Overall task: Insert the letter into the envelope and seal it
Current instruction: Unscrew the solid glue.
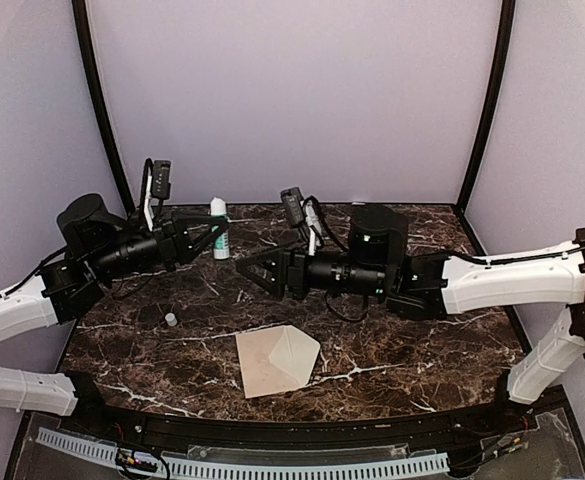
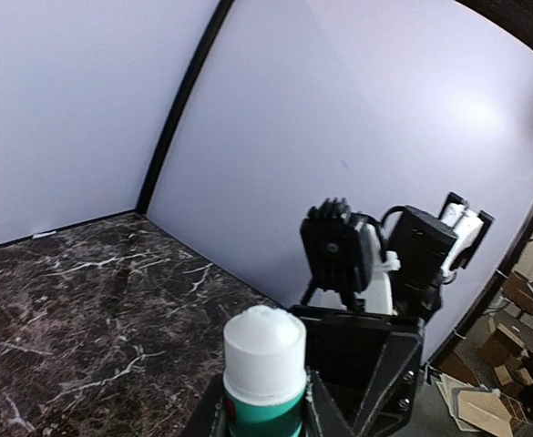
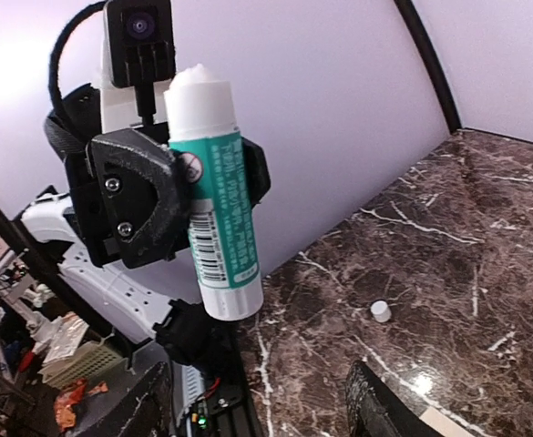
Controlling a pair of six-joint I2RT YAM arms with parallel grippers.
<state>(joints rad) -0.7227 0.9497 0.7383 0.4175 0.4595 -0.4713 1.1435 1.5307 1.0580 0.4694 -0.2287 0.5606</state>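
While the envelope (image 1: 277, 360) lies at 6 o'clock on the surface (image 1: 422, 340), letter not separately visible | left end effector (image 1: 210, 240) clenches uncapped glue stick (image 3: 220, 237) at 10 o'clock | right end effector (image 1: 244, 270) released, empty | risk: glue smears off-flap; loose cap (image 1: 170, 319) rolls away.

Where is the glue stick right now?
In the top view, the glue stick is held upright by the left gripper, over the back of the table, left of the middle.
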